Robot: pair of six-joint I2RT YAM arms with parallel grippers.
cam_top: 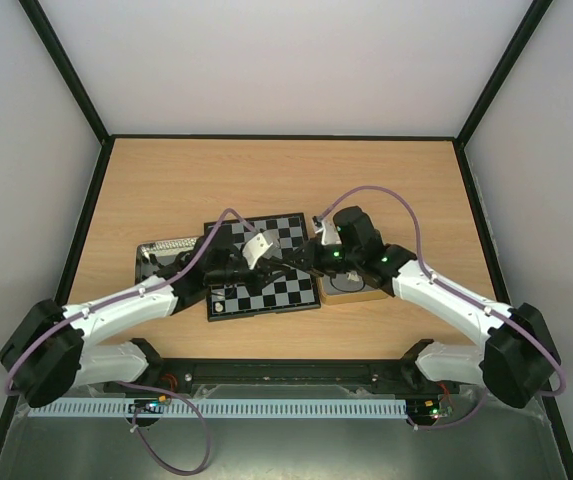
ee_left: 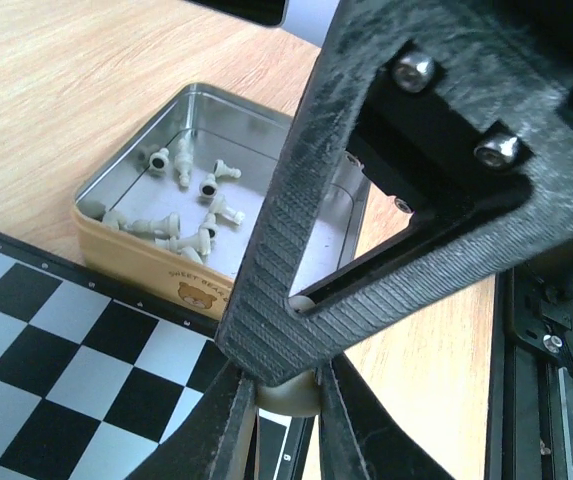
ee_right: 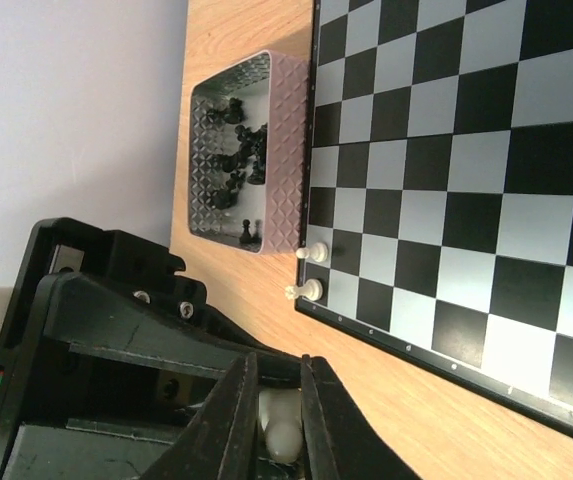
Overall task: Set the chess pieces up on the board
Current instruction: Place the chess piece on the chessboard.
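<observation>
From the left wrist we see only the round base of a cream-white chess piece [ee_left: 288, 398] between the left gripper [ee_left: 286, 385] fingers; a black ribbed plastic part [ee_left: 296, 240] hides the rest. From the right wrist the cream-white chess piece [ee_right: 281, 428] ends just above the bottom edge, and we cannot tell whether the right gripper [ee_right: 278, 372] presses it. From above, the arms cover much of the black-and-silver checked chessboard [cam_top: 286, 232].

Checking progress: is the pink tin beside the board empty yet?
Not empty: several black chess pieces lie inside the pink tin, beside the board.
</observation>
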